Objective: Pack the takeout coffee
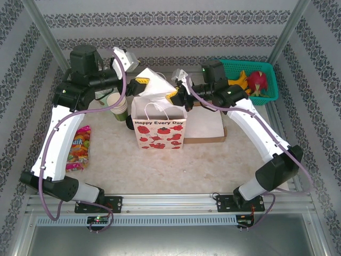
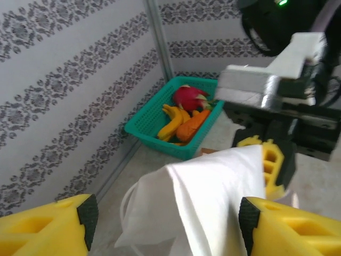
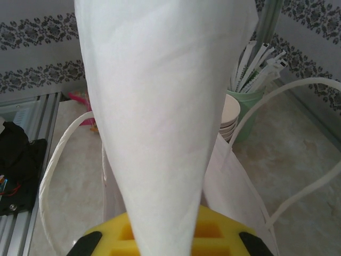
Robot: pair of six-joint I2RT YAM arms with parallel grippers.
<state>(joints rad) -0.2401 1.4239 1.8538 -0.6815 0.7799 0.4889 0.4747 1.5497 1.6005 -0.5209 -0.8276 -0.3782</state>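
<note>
Takeout coffee [image 1: 129,122]: your top view gives a dark lid on the bench just left of the bag [image 1: 160,136], cup body hidden. Right jaws pinch the white sheet [image 3: 160,106]; left jaws gape around it.

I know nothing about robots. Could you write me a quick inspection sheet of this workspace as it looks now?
Surface: pale mottled table, no spills seen.
Job's things: strawberry paper bag upright at centre; dark-topped cup at its left, probably the coffee.
Clutter: stacked green cups, candy packet, teal fruit basket.
Grippers: left gripper open by the white sheet; right gripper shut on it.
Cables: lilac cables along both arms.
Surroundings: patterned walls, metal frame.
</note>
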